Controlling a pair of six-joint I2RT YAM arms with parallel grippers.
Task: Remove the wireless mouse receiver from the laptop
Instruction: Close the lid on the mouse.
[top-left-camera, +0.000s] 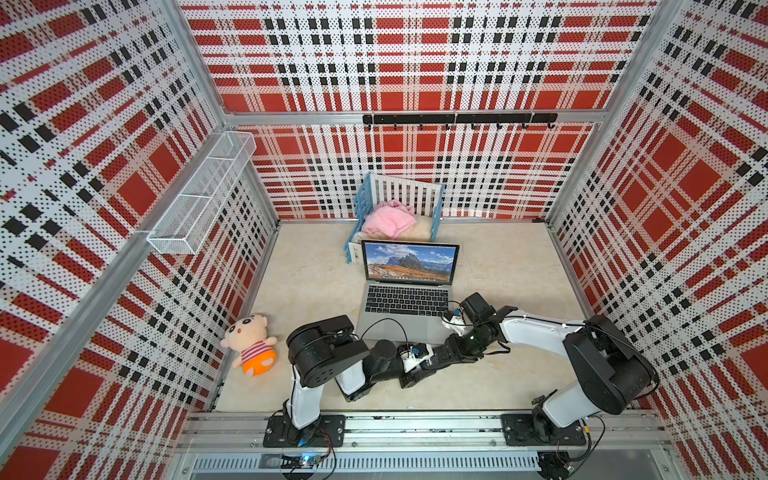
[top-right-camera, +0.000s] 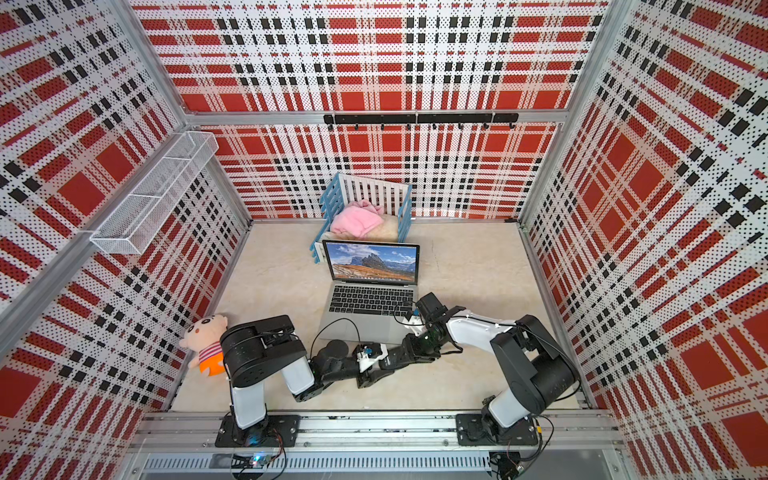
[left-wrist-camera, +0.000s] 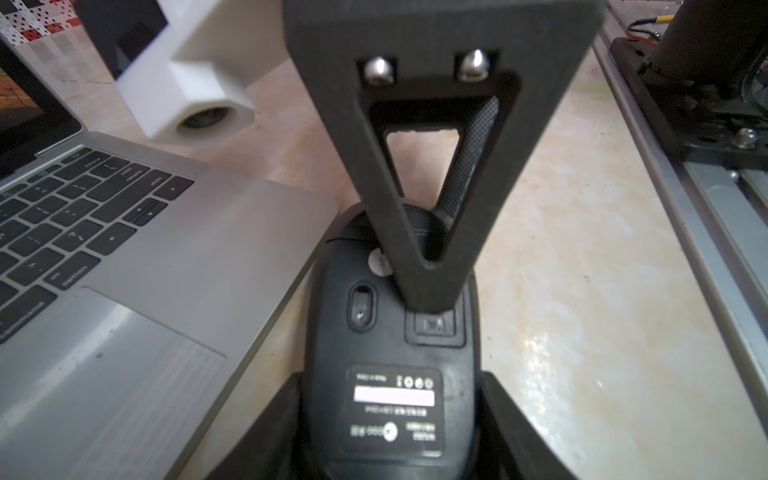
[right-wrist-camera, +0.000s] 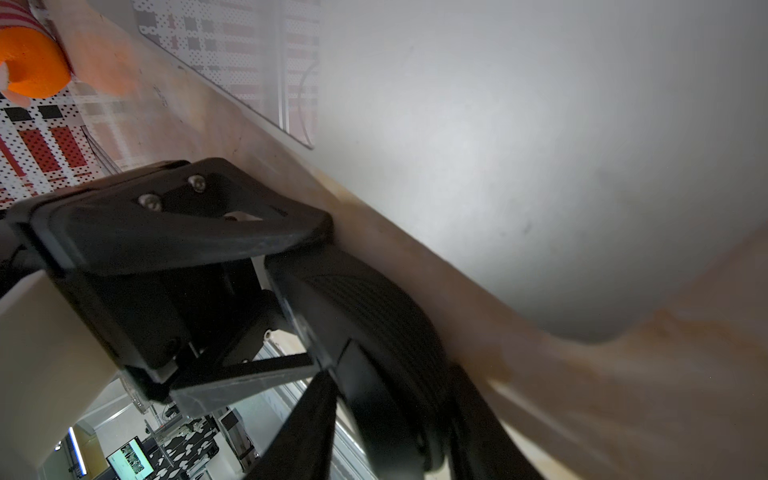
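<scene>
two grippers, both on the mouse (left-wrist-camera: 332, 353), neither on the laptop (left-wrist-camera: 199, 257).

left gripper (left-wrist-camera: 392, 378): fingers (left-wrist-camera: 282, 424) clamped on the flanks of the mouse, held belly-up just beside the laptop's near right corner.

right gripper (left-wrist-camera: 436, 270): one finger tip down on the mouse underside, right above the small recessed slot (left-wrist-camera: 432, 326); other finger sits behind it. can't tell whether the jaws are pinching anything or just parted, since the gap is edge-on in the left wrist view and the right wrist view is mostly blur.

wireless mouse receiver: can't make it out in any view. no stub shows on the laptop edge next to the left fingers, so my guess is it's off the laptop and hidden at the right fingertips by that slot, but that's a guess.

handling, as a judgement:
- tiny, rigid, near weightless
- smooth plastic cap, so slippery and easy to flick away or drop
- metal plug won't bend, but it jams if cocked
- pinch the cap across its flat faces with the very tips of the pads
- move straight along the plug axis, no twist
</scene>
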